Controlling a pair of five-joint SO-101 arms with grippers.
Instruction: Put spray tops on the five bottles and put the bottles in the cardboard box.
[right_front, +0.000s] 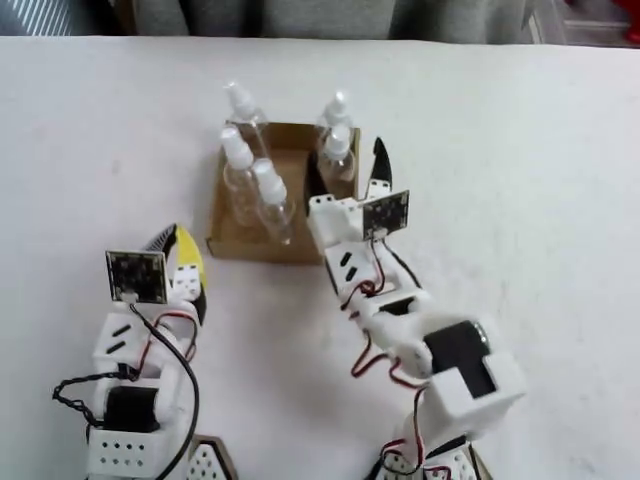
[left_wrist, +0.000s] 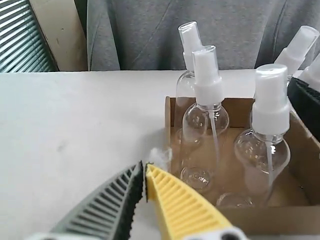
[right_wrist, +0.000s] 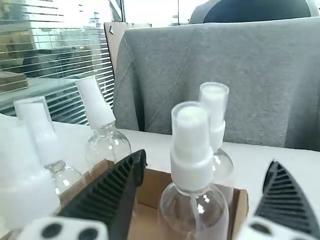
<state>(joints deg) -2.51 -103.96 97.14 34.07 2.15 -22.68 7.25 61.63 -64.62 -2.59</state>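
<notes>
Five bottles (right_front: 272, 200) capped, all boxed

Upright with spray tops (right_front: 239, 98) on, inside the cardboard box (right_front: 232, 238) at 12 o'clock on the table (right_front: 520, 150). At the box's 7 o'clock corner: left gripper (right_front: 176, 230) pinched together, empty. At its 3 o'clock side: right gripper (right_front: 347, 165) spread wide, flanking one bottle

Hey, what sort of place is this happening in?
Probably an indoor lab or office workbench: a white table, window blinds beside it, and a wired robot arm on the table.
</notes>
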